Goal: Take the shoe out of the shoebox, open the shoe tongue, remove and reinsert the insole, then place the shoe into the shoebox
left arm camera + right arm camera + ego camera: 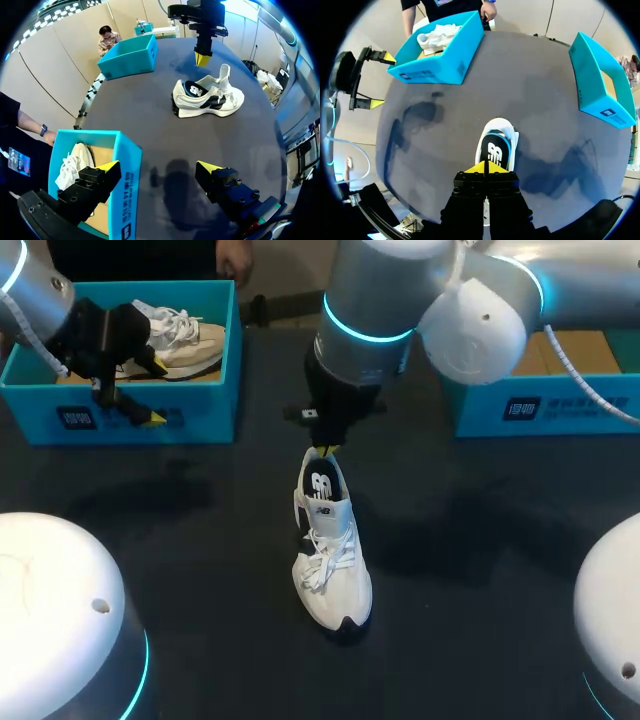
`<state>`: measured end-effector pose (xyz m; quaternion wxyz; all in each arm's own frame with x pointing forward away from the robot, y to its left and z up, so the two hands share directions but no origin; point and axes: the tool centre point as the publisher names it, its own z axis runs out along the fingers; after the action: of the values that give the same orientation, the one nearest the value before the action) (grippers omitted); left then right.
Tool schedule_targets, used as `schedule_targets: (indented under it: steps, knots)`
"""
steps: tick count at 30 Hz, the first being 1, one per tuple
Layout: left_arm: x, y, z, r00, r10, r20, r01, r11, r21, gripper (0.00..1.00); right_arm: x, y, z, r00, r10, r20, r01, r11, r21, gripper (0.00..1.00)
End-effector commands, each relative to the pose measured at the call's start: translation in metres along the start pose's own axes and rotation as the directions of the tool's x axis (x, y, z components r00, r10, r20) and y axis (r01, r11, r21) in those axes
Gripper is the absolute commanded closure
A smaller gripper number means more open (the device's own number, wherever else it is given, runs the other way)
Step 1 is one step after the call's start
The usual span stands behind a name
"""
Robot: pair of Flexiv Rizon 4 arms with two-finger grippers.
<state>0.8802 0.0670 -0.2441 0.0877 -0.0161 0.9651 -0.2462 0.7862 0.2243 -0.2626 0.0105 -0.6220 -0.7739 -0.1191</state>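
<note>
A white sneaker with a dark insole lies on the dark table, toe toward me; the left wrist view shows this sneaker from the side. My right gripper hangs shut just above its heel opening, its yellow tips pressed together with nothing visible between them. My left gripper stands open over the front wall of the left blue shoebox. That wall lies between its spread fingers. A second white shoe lies inside this box.
Another blue box stands at the back right of the table. A person's hand is at the far side of the left shoebox. Two white arm bases fill the near corners.
</note>
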Motion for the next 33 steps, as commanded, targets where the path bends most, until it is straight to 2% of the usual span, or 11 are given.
schedule_targets:
  steps: [1,5,6,8,14,18,29,33]
  knots:
    - [0.0,0.0,0.0,1.0,0.001,0.0,-0.001,1.0,-0.003,0.0,0.0,-0.003,0.008,1.0,0.007,-0.012,-0.007,1.0,-0.004,1.0]
    - [0.0,0.0,0.0,1.0,0.001,0.0,-0.001,1.0,-0.003,0.0,-0.001,-0.009,0.016,1.0,0.026,-0.015,-0.027,0.999,-0.024,1.0]
    - [0.001,-0.009,-0.005,0.998,0.053,0.016,-0.052,0.999,-0.015,0.0,-0.002,-0.01,0.018,0.999,0.027,-0.017,-0.028,0.999,-0.023,1.0]
    - [-0.001,-0.021,-0.013,0.994,0.105,0.0,-0.105,0.994,0.024,0.0,-0.004,-0.012,0.023,0.999,0.028,-0.02,-0.028,0.999,-0.015,1.0]
    - [-0.005,-0.028,-0.023,0.977,0.21,-0.04,-0.21,0.978,0.015,0.0,-0.01,-0.014,0.025,0.999,0.03,-0.013,-0.03,0.999,-0.009,1.0]
    - [0.002,-0.025,-0.025,0.966,0.246,-0.083,-0.245,0.969,0.018,0.0,-0.011,-0.013,0.028,1.0,0.031,-0.005,-0.03,1.0,0.004,1.0]
    - [0.025,-0.038,-0.021,0.968,0.238,-0.079,-0.237,0.971,0.015,0.0,-0.001,-0.012,0.043,0.999,0.037,0.017,-0.038,0.998,0.042,1.0]
    - [0.031,-0.042,-0.021,0.972,0.221,-0.079,-0.22,0.975,0.024,0.0,0.001,-0.012,0.053,0.999,0.021,0.047,-0.025,0.996,0.083,1.0]
